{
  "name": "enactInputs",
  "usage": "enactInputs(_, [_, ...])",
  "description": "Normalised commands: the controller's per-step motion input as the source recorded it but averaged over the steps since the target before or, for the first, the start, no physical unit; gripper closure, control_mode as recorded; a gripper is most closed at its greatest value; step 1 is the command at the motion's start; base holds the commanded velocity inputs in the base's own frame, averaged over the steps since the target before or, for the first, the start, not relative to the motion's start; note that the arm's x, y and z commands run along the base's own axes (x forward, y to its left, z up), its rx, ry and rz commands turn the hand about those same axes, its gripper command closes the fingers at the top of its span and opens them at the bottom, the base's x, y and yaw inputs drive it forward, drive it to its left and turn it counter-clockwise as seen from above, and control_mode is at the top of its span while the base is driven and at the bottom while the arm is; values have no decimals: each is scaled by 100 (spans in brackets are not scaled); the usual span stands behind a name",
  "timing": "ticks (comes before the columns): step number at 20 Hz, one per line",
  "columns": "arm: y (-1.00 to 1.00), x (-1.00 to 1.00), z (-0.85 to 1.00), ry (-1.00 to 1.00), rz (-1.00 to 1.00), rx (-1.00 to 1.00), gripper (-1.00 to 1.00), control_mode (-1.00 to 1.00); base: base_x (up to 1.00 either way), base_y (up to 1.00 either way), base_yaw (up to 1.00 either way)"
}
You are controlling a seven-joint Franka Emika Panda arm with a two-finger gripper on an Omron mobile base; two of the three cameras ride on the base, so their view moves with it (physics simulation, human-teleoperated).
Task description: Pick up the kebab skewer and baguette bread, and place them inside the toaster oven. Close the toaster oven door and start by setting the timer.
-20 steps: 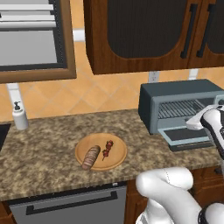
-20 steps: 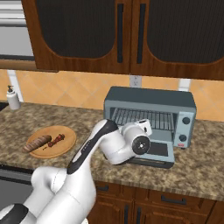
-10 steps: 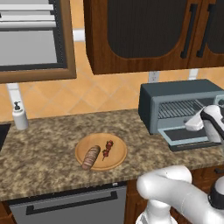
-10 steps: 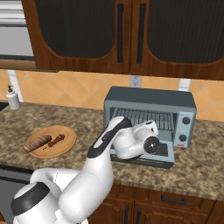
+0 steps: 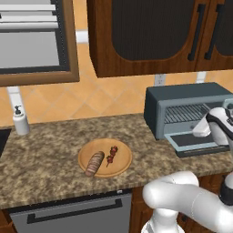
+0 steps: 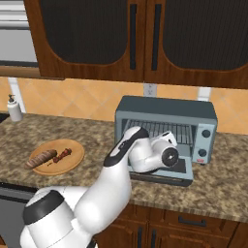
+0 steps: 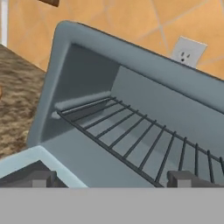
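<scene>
The toaster oven (image 5: 186, 107) (image 6: 167, 123) stands on the counter with its door (image 5: 196, 142) (image 6: 167, 173) folded down flat. Its wire rack (image 7: 144, 140) is bare. My gripper (image 7: 112, 180) (image 5: 201, 130) hovers just above the lowered door, facing the oven mouth, open with nothing between its fingertips (image 7: 41, 178). Far to the left, the baguette bread (image 5: 94, 164) (image 6: 41, 158) and the kebab skewer (image 5: 111, 156) (image 6: 63, 155) lie side by side on a round wooden plate (image 5: 122, 166) (image 6: 72, 162).
A white soap dispenser (image 5: 20, 120) (image 6: 14, 109) stands at the counter's far left by the wall. Dark wooden cabinets (image 5: 154, 36) hang above the oven. A wall outlet (image 7: 188, 51) sits behind it. My white arm (image 6: 121, 164) crosses in front of the oven's left half.
The hand has edged closer to the oven mouth over the lowered door, and the arm's elbow has lifted. The jaws stayed open. Bread and skewer have not moved.
</scene>
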Motion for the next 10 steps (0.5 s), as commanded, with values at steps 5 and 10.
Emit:
enactInputs(5, [0, 35, -20, 0, 0, -11, -100, -100, 0, 0, 0])
enactInputs(10, [-5, 14, -11, -4, 3, -6, -100, -100, 0, 0, 0])
